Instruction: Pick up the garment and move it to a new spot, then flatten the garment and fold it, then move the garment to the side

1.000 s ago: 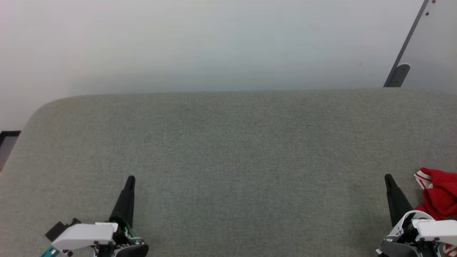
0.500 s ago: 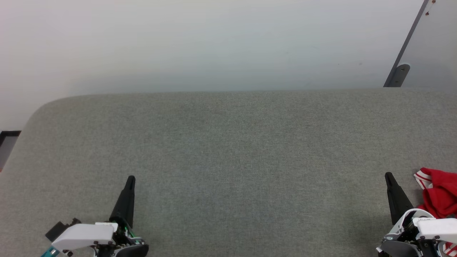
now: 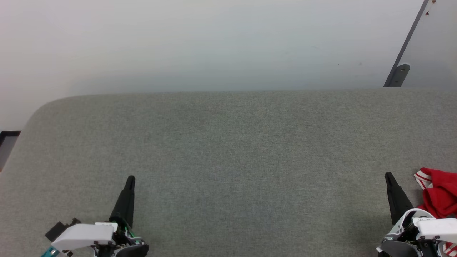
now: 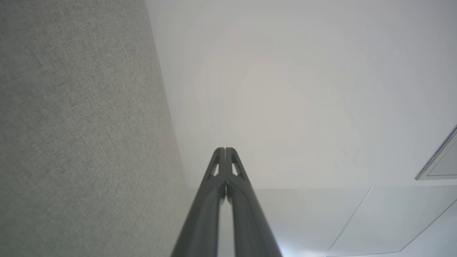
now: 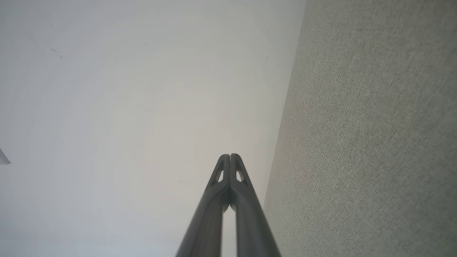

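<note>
the table (image 3: 228,150) is rough matt fabric, the garment (image 3: 441,194) soft cloth.

Head looks down, wrists skim low; all share grey surface (image 3: 228,142)

**Head view.** 1 counter (image 3: 228,142), grey and cloth-covered, with 1 rounded corner (image 3: 40,107) at the far left. 2 claws at the near edge: 1 left claw (image 3: 130,179) and 1 right claw (image 3: 388,177). 1 garment (image 3: 441,196), red and bunched at the right border, with 2 red-and-white striped parts (image 3: 423,179) showing. 1 pale wall (image 3: 214,43) behind the counter. 1 grey slanted bar (image 3: 410,35) at the upper right, ending in 1 bracket (image 3: 401,73). 1 dark panel (image 3: 7,142) at the left border.

**Left wrist view.** 2 dark fingers (image 4: 205,217), each with 1 small opening near its tip.

**Right wrist view.** 2 dark fingers (image 5: 203,221), each with 1 small opening near its tip.
</note>
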`<state>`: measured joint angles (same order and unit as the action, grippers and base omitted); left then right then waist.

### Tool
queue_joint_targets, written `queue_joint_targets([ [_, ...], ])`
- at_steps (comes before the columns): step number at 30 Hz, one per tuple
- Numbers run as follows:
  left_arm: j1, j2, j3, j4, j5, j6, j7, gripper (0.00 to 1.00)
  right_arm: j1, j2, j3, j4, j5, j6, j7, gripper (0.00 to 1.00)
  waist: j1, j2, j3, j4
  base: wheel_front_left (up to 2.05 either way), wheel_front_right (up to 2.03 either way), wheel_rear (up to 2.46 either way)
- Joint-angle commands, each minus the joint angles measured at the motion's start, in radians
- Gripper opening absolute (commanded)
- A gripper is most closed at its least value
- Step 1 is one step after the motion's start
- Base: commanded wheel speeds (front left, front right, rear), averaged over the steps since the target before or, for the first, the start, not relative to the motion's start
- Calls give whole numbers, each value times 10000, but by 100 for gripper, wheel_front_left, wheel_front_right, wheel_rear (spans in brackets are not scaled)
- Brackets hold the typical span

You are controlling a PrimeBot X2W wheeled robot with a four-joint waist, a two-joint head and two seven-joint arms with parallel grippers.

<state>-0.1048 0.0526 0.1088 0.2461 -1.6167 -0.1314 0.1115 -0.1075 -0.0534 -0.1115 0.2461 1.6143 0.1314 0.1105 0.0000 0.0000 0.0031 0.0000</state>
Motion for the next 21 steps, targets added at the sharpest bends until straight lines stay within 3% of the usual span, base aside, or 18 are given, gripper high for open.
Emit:
queue_joint_targets([
  [1, -103, -20, 29, 22, 20, 14, 31, 0, -31, 18, -15, 10, 6, -14, 36, 0, 0, 0, 0, 0, 0, 0, 0],
  [21, -104, -29, 41, 21, 36, 14, 29, 0, -32, 26, -21, 11, -6, -14, 38, 0, 0, 0, 0, 0, 0, 0, 0],
])
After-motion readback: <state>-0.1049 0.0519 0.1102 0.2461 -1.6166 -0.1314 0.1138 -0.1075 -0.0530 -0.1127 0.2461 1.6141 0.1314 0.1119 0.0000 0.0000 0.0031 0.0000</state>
